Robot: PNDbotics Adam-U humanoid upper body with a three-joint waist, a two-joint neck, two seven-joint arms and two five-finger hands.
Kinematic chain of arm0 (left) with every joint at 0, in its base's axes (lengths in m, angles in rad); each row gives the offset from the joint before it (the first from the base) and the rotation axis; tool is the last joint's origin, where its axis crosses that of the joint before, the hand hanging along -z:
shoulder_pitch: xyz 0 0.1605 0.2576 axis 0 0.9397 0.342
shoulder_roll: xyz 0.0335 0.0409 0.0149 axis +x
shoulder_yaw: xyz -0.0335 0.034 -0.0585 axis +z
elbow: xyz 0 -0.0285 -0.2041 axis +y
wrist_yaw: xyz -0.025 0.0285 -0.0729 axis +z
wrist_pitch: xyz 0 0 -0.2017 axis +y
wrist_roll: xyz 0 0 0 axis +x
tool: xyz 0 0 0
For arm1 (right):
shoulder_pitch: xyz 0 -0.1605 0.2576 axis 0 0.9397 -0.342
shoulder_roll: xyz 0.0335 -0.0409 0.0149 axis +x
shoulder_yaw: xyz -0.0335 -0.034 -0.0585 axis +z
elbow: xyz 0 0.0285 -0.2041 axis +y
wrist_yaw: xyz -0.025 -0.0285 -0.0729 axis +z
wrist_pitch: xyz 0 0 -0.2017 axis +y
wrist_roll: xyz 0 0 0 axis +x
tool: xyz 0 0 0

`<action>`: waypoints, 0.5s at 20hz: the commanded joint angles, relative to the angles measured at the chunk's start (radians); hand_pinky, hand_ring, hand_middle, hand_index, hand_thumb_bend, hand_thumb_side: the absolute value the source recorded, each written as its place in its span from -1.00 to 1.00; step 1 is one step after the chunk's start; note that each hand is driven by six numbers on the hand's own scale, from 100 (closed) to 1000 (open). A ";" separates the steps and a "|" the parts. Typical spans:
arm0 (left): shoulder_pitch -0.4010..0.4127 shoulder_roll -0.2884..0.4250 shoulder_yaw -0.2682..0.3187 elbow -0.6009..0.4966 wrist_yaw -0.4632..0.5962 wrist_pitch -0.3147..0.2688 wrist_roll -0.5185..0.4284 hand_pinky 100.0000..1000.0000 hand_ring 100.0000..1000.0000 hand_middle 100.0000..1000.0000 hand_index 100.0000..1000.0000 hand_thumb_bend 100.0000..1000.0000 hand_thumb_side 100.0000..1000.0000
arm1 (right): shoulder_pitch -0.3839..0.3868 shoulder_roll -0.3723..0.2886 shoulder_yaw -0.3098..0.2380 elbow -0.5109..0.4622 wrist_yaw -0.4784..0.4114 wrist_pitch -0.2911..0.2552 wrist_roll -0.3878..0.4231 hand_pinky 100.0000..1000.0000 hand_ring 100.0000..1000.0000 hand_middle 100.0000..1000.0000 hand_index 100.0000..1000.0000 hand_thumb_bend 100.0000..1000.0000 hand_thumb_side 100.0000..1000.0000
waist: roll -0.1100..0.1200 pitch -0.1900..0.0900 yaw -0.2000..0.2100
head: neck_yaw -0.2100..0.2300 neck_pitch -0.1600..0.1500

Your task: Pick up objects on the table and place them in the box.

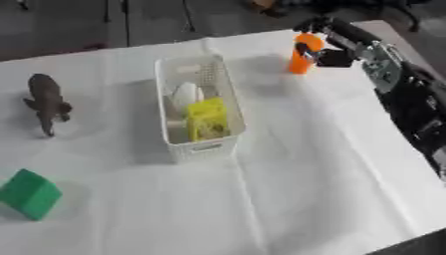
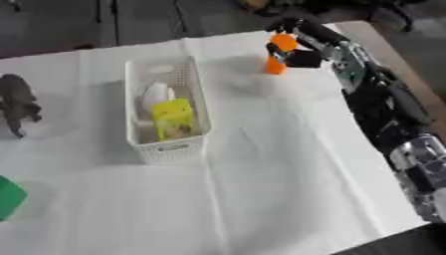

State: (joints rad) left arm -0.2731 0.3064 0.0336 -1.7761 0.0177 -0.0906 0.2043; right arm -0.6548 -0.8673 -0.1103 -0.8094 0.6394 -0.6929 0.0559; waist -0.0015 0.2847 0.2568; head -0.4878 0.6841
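The right hand [image 1: 327, 47] reaches in from the upper right along a black and silver arm [image 1: 396, 84], its fingers curled round an orange cup [image 1: 305, 54] that stands upright at the far edge of the white table [image 1: 287, 199]. Left of the cup, well apart from it, sits the white basket [image 1: 198, 144], holding a yellow block [image 1: 207, 118] and a white thing [image 1: 184, 94]. Further left on the cloth lie a dark dinosaur [image 1: 47, 101] and, nearer the front corner, a green block [image 1: 31, 193]; both are well apart from the basket.
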 commanded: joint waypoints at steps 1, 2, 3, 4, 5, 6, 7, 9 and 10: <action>-0.015 0.022 0.002 -0.017 0.004 -0.001 -0.004 0.17 0.32 0.28 0.48 -0.66 1.00 | -0.015 -0.028 -0.004 -0.009 -0.002 -0.002 0.005 0.64 0.68 0.67 0.82 -0.71 0.64 | 0.001 -0.016 0.002 | -0.002 -0.011; -0.016 0.022 0.001 -0.017 0.004 -0.001 -0.004 0.17 0.32 0.28 0.48 -0.66 1.00 | -0.014 -0.029 -0.004 -0.010 0.000 -0.001 0.004 0.69 0.72 0.70 0.83 -0.66 0.61 | 0.001 -0.017 0.003 | -0.003 -0.012; -0.016 0.022 0.001 -0.017 0.004 -0.001 -0.004 0.17 0.32 0.28 0.48 -0.66 1.00 | -0.013 -0.032 -0.005 -0.014 0.005 0.002 -0.002 0.69 0.72 0.70 0.83 -0.64 0.61 | 0.001 -0.017 0.004 | -0.004 -0.013; -0.016 0.022 0.001 -0.017 0.004 -0.001 -0.005 0.18 0.32 0.28 0.48 -0.67 1.00 | -0.011 -0.034 -0.007 -0.019 0.011 0.005 -0.009 0.78 0.78 0.73 0.84 -0.53 0.54 | 0.001 -0.017 0.004 | -0.005 -0.014; -0.016 0.022 0.001 -0.017 0.004 -0.001 -0.005 0.18 0.32 0.28 0.48 -0.67 1.00 | -0.010 -0.038 -0.012 -0.028 0.020 0.011 -0.020 0.78 0.78 0.73 0.84 -0.53 0.54 | 0.001 -0.017 0.005 | -0.005 -0.015; -0.016 0.022 0.001 -0.017 0.004 -0.001 -0.004 0.18 0.32 0.28 0.48 -0.67 1.00 | -0.008 -0.041 -0.015 -0.037 0.032 0.018 -0.033 0.84 0.81 0.76 0.84 -0.44 0.50 | 0.001 -0.018 0.005 | -0.005 -0.015; -0.016 0.022 0.001 -0.017 0.004 -0.001 -0.004 0.18 0.32 0.28 0.48 -0.67 1.00 | -0.007 -0.043 -0.017 -0.047 0.046 0.027 -0.047 0.85 0.82 0.76 0.84 -0.43 0.49 | 0.001 -0.017 0.005 | -0.006 -0.015; -0.016 0.022 0.001 -0.017 0.004 -0.001 -0.005 0.18 0.32 0.28 0.48 -0.67 1.00 | -0.004 -0.045 -0.020 -0.062 0.075 0.044 -0.077 0.90 0.84 0.77 0.84 -0.38 0.48 | 0.001 -0.017 0.006 | -0.006 -0.016; -0.017 0.022 0.001 -0.017 0.004 -0.001 -0.005 0.18 0.32 0.28 0.48 -0.67 1.00 | -0.003 -0.045 -0.020 -0.066 0.090 0.050 -0.092 0.93 0.86 0.77 0.85 -0.38 0.48 | 0.002 -0.017 0.006 | -0.007 -0.016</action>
State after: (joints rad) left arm -0.2742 0.3064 0.0334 -1.7763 0.0177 -0.0908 0.2015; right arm -0.6495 -0.8678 -0.1173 -0.8483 0.7095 -0.6510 -0.0170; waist -0.0013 0.2847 0.2615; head -0.4896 0.6768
